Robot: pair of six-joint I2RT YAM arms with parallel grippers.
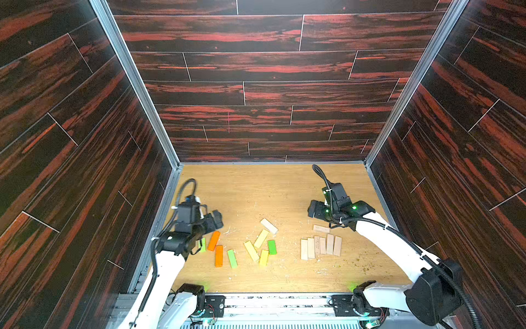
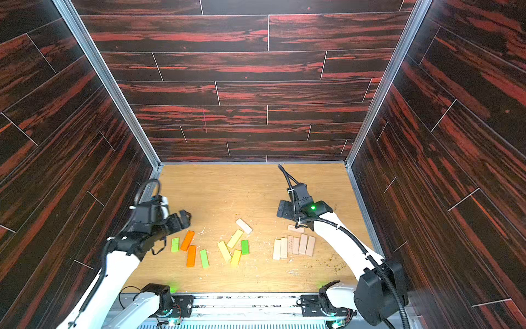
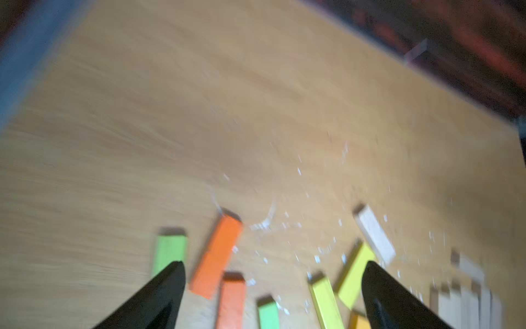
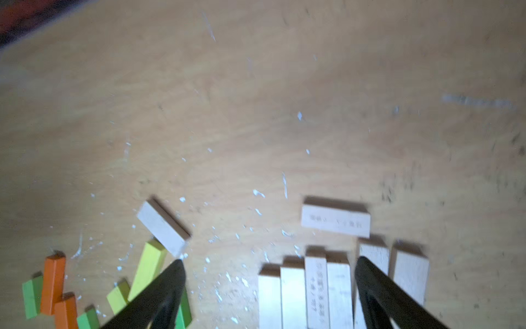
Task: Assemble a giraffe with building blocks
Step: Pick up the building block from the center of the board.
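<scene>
A: Building blocks (image 1: pixel 251 250), where?
B: Lying flat on the tabletop (image 1: pixel 256 193), toward its front edge.
A: And the coloured ones?
B: Toward the left, two orange planks (image 1: pixel 213 240) with green planks (image 1: pixel 232 258) beside them. In the middle, a loose cluster of yellow planks (image 1: pixel 261 238), one green piece (image 1: pixel 272 247) among them, a pale plank (image 1: pixel 269 226) at the far end.
A: Plain wood?
B: Toward the right, a row of six pale planks (image 1: pixel 320 246) side by side. Just behind it, a crosswise plank (image 1: pixel 321 228).
A: Grippers?
B: Left gripper (image 3: pixel 273 265) over the orange and green pieces, fingers spread wide, holding nothing. Right gripper (image 4: pixel 269 260) over the far side of the pale row, fingers likewise apart and empty. Blurred in both wrist views.
</scene>
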